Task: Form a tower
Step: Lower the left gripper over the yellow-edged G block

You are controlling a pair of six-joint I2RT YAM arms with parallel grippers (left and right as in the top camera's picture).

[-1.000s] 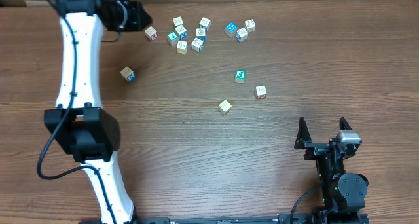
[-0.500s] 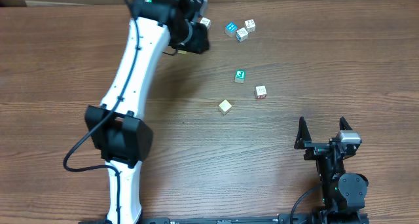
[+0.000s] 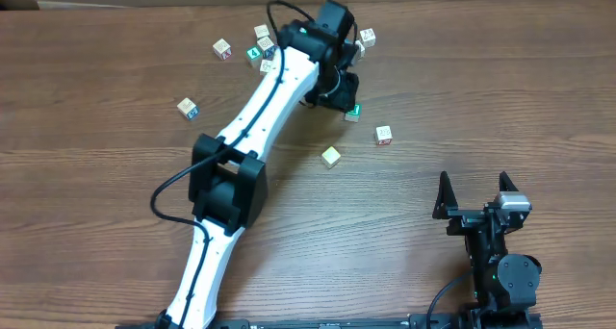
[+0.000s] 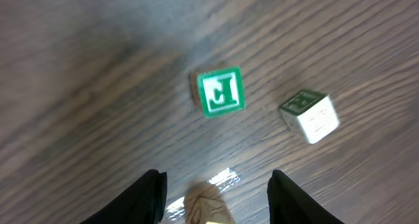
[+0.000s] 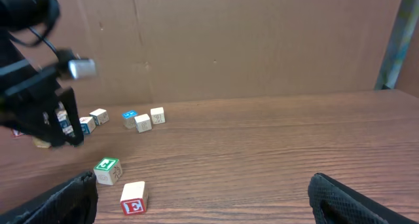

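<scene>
No tower is in view; the small pale wooden cubes all lie singly. My left gripper (image 3: 339,87) hangs just up-left of a green-faced cube (image 3: 353,111). In the left wrist view that green cube (image 4: 221,92) lies ahead of the jaws, with a white-sided cube (image 4: 309,114) to its right. The left gripper (image 4: 215,175) is open. A blurred pale cube (image 4: 206,207) sits between its fingers with a gap on each side, and I cannot tell whether it rests on the table. My right gripper (image 3: 474,182) stands wide open and empty near the front right.
A red-E cube (image 3: 384,135) and a plain pale cube (image 3: 331,156) lie near the middle. A loose group of cubes (image 3: 262,42) sits at the back, partly hidden by the left arm. One cube (image 3: 188,108) lies alone at the left. A cardboard wall (image 5: 262,40) backs the table.
The left arm has swung from the back left corner rightward over the cube group to the green cube, and its jaws have parted. The right arm has not moved.
</scene>
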